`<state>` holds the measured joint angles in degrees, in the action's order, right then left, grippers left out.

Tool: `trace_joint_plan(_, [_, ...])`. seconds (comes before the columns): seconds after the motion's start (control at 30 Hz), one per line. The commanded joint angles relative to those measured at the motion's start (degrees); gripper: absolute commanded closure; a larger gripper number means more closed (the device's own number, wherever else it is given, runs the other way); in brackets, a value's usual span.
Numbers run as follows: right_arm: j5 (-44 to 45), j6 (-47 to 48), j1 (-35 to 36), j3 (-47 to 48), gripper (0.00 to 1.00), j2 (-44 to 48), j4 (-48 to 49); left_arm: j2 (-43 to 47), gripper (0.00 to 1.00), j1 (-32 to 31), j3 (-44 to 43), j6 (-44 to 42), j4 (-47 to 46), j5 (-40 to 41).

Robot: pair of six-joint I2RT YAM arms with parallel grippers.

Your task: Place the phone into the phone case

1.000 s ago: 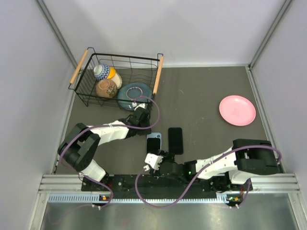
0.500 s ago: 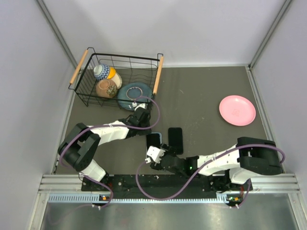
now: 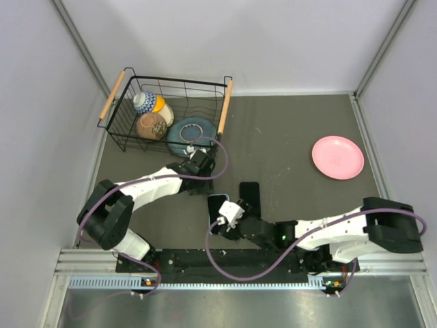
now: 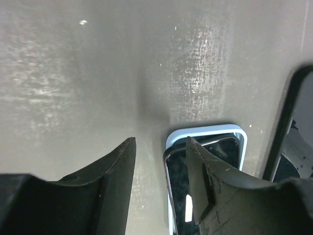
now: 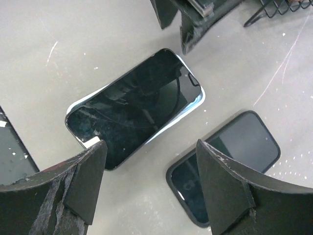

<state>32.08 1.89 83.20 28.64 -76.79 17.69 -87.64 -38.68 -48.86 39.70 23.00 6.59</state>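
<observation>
A black phone (image 3: 217, 207) lies face up and slightly askew on a light-blue phone case (image 5: 197, 101), whose rim shows along one side and at a corner. The phone also shows in the right wrist view (image 5: 132, 107) and in the left wrist view (image 4: 205, 166). My left gripper (image 3: 205, 179) is open and empty just behind the phone's far end; in its wrist view (image 4: 160, 142) one finger hangs over that end. My right gripper (image 3: 229, 217) is open and empty at the phone's near right side, its fingers (image 5: 83, 181) wide apart above the table.
A second black phone-shaped slab (image 3: 249, 197) lies just right of the phone, also in the right wrist view (image 5: 225, 161). A wire basket (image 3: 222, 109) with bowls stands at the back left. A pink plate (image 3: 337, 157) lies at the right.
My right gripper has moved forward and right, up to the phone's near end. My left gripper has drawn back a little from the phone. The phone has shifted slightly nearer.
</observation>
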Motion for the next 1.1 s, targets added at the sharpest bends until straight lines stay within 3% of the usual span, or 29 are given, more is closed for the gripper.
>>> trace_joint_plan(0.0, [-2.89, -10.38, -1.98, -1.92, 0.27, 8.05, -0.90, 5.71, 0.49, 0.35, -4.84, -1.65, 8.81, 4.66])
trace_joint_plan(0.17, [-6.49, -20.95, -5.94, -2.10, 0.30, 14.38, -5.91, 11.34, 0.55, 0.44, -1.07, -1.21, 6.97, 0.54])
trace_joint_plan(0.33, [-8.25, -30.09, -9.10, 1.41, 0.40, 13.69, -12.94, 13.63, 0.60, 0.44, 5.52, -0.95, 3.54, -6.32])
trace_joint_plan(0.5, [-15.81, -38.09, -16.74, 3.17, 0.41, 10.71, -13.48, 12.58, 0.62, 0.44, 8.08, -1.03, -0.06, -10.19])
trace_joint_plan(0.7, [-22.93, -40.91, -19.65, 5.01, 0.44, 4.91, -10.05, 8.63, 0.64, 0.44, 8.78, -0.16, -4.63, -13.00])
trace_joint_plan(0.9, [-23.37, -41.62, -21.41, 5.11, 0.50, -1.33, -6.45, 6.07, 0.67, 0.44, 8.78, -1.38, -8.93, -15.20])
trace_joint_plan(1.07, [-27.41, -41.71, -25.19, 4.93, 0.52, -7.04, -1.10, 5.55, 0.68, 0.44, 8.43, -3.31, -10.17, -13.27])
